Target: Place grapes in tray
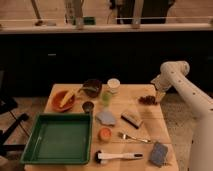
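Light wooden table (145, 117), one white robot arm reaching in from the right.

Item 1, small bumpy cluster of dark reddish-brown grapes (147, 100): lies on the tabletop near the right edge, well apart from the tray. Item 2, large shallow rectangular green plastic tray (59, 139): front left corner of the table. Item 3, gripper (159, 96): low over the right edge, just beside the grapes; whether it is open or closed cannot be told. Sundries: orange bowl (63, 100), round orange-red fruit (104, 133), white-handled brush (119, 156), blue-grey sponge (159, 153).
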